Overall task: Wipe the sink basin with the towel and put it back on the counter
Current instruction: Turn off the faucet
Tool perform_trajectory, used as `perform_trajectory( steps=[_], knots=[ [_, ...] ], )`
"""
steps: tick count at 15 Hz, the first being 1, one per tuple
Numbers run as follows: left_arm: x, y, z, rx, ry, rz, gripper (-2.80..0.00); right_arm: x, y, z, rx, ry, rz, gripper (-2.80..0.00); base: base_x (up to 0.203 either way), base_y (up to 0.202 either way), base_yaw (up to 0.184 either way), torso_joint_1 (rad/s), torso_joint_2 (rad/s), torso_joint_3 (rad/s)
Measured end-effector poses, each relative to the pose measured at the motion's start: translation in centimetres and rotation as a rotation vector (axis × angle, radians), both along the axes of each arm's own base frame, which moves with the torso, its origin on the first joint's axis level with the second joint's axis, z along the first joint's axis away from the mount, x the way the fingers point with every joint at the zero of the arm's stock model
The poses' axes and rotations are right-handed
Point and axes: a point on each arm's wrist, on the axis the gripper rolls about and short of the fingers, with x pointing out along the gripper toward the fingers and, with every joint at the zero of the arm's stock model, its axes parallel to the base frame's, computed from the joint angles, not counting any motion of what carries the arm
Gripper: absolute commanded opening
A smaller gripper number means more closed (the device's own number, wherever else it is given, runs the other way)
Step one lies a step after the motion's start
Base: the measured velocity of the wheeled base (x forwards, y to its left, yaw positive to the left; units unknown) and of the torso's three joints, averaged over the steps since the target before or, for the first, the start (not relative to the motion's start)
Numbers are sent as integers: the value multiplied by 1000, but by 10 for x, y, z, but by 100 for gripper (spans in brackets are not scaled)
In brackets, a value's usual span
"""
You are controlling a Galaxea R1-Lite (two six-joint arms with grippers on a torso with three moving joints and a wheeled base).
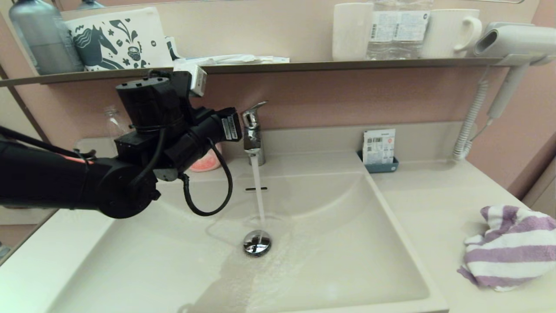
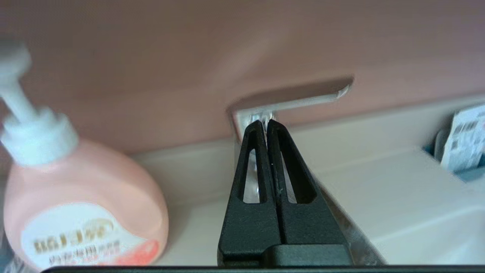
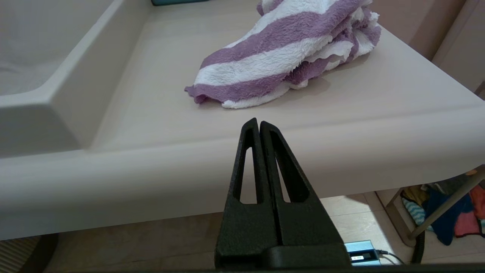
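The cream-white sink basin (image 1: pixel 347 243) has a chrome drain plug (image 1: pixel 256 241) and an overflow slot (image 1: pixel 256 188). Water runs from the chrome faucet (image 1: pixel 253 134) onto the plug and spreads toward the front. My left gripper (image 2: pixel 264 123) is shut, its tips against the faucet (image 2: pixel 246 113) just under the lever handle (image 2: pixel 310 99). The purple and white striped towel (image 1: pixel 512 248) lies bunched on the counter (image 1: pixel 434 204) at the far right. My right gripper (image 3: pixel 258 123) is shut and empty, low in front of the counter's front edge (image 3: pixel 341 151), short of the towel (image 3: pixel 288 57).
A pink soap pump bottle (image 2: pixel 83 212) stands left of the faucet. A blue tray with packets (image 1: pixel 379 150) sits at the counter's back. The dark wall shelf (image 1: pixel 347 65) carries mugs and bottles. A hair dryer (image 1: pixel 512 41) with a coiled cord hangs at the right.
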Motion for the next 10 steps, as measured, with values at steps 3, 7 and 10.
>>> perform_trajectory(
  steps=[3, 7, 10],
  knots=[
    [4, -1, 7, -10, -25, -5, -280, 0, 0, 0, 0, 0, 0, -280, 0, 0, 0, 0, 0, 0],
    [11, 3, 22, -29, -76, -21, -280, 0, 0, 0, 0, 0, 0, -280, 0, 0, 0, 0, 0, 0],
    [20, 1, 23, -31, -87, -21, -280, 0, 0, 0, 0, 0, 0, -280, 0, 0, 0, 0, 0, 0]
  ],
)
